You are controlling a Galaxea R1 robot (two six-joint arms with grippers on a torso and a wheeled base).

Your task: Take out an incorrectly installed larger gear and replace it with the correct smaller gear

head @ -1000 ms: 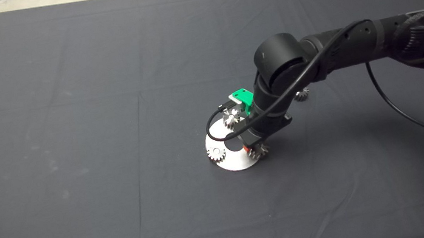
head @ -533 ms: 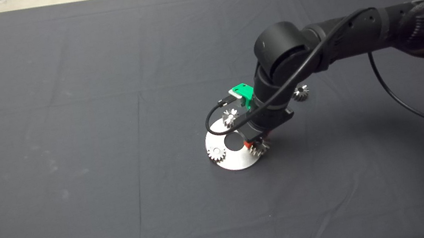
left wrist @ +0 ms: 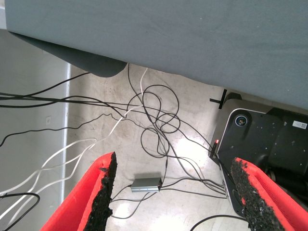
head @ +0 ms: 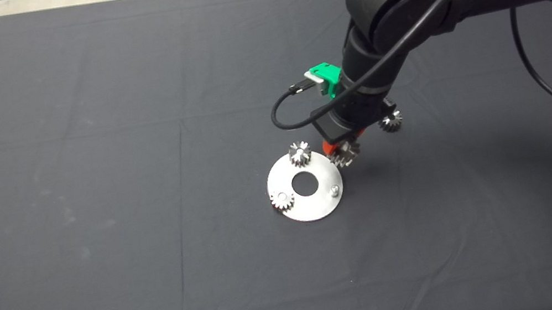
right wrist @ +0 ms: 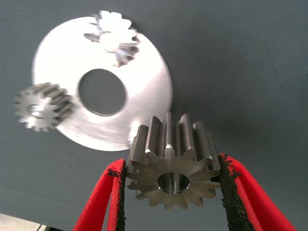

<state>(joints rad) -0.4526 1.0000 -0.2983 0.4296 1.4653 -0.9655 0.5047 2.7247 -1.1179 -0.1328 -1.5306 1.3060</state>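
My right gripper [head: 343, 148] is shut on the larger gear [right wrist: 173, 168], which also shows in the head view [head: 345, 155], and holds it above the mat just beyond the round steel plate's [head: 318, 204] far right rim. The plate [right wrist: 149, 91] carries two small gears [head: 300, 153] [head: 282, 199] and a bare peg [head: 335, 189]. A loose smaller gear [head: 391, 121] lies on the mat to the right of my gripper. My left gripper [left wrist: 175, 192] is open and empty, parked off the mat over the floor.
The dark mat [head: 85, 153] covers the table, with bare floor beyond its far edge. The left wrist view shows floor cables [left wrist: 154, 120], a small grey box [left wrist: 146, 184] and the robot's base [left wrist: 269, 139].
My right gripper has lifted the larger gear off the plate's peg and carried it up and away to the far right. The peg now stands bare.
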